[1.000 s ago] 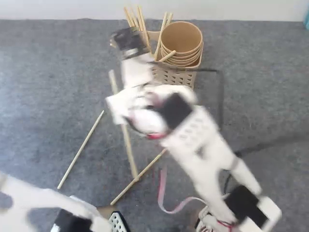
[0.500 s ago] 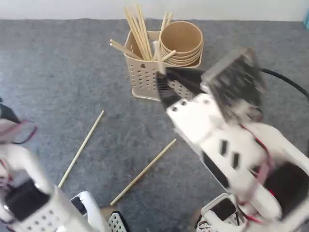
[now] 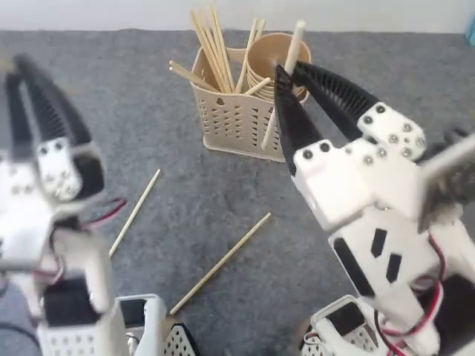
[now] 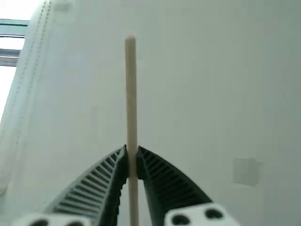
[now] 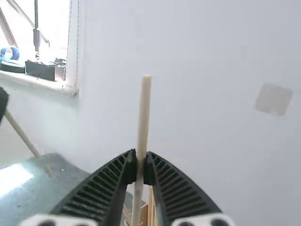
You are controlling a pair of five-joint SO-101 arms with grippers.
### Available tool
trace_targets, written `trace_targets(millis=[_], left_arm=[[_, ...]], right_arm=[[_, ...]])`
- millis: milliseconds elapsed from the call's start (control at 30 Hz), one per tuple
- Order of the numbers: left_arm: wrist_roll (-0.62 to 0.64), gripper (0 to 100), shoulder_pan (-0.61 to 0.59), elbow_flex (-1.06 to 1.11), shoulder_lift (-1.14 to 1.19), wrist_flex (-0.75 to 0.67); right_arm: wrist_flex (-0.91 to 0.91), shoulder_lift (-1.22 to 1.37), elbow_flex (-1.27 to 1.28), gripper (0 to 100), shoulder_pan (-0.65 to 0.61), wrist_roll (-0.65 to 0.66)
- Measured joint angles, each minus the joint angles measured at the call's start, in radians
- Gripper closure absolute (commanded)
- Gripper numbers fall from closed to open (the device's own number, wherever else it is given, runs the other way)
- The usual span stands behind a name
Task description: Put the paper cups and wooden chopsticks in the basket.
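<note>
Left gripper (image 3: 16, 68) stands raised at the left side of the table, fingers pointing up; in the left wrist view its jaws are pinched narrow on a held chopstick (image 4: 130, 94), which runs straight out past the fingertips against a pale wall (image 4: 211, 70). In the high view this stick cannot be made out clearly. On the grey mat (image 3: 111, 111), just right of the left arm, lies a loose chopstick (image 3: 135, 213), slanted. A second loose chopstick (image 3: 220, 264) lies further right, between the two arm bases, slanted the same way and apart from the first. Neither touches a gripper. Basket (image 3: 230, 122) sits at the far middle of the mat, upright. A bundle of chopsticks (image 3: 211, 44) stands in its left part, leaning at mixed angles. Paper cups (image 3: 261, 55), nested in a stack, fill its right part. Right gripper (image 3: 288, 67) is raised on the right, its fingertips in front of the cups. Its jaws are clamped narrow on a second held chopstick (image 3: 295, 44), nearly upright, which crosses in front of the basket's right part. The right wrist view confirms the grip near the fingertips.
</note>
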Motion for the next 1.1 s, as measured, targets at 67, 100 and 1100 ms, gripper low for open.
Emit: trace_targets(millis=[67,100,1100], left_arm=[[0.0,99,0.025,0.0,0.074,-0.077],[0.0,99,0.032,0.0,0.114,-0.107],[-0.005,83,0.262,-0.359,1.045,-0.328]], right_arm=[[-0.061,-0.066,0.08,99.1,0.005,-0.002],[-0.092,-0.109,0.124,99.1,0.009,-0.002],[-0.358,-0.689,0.836,99.1,0.322,-0.074]])
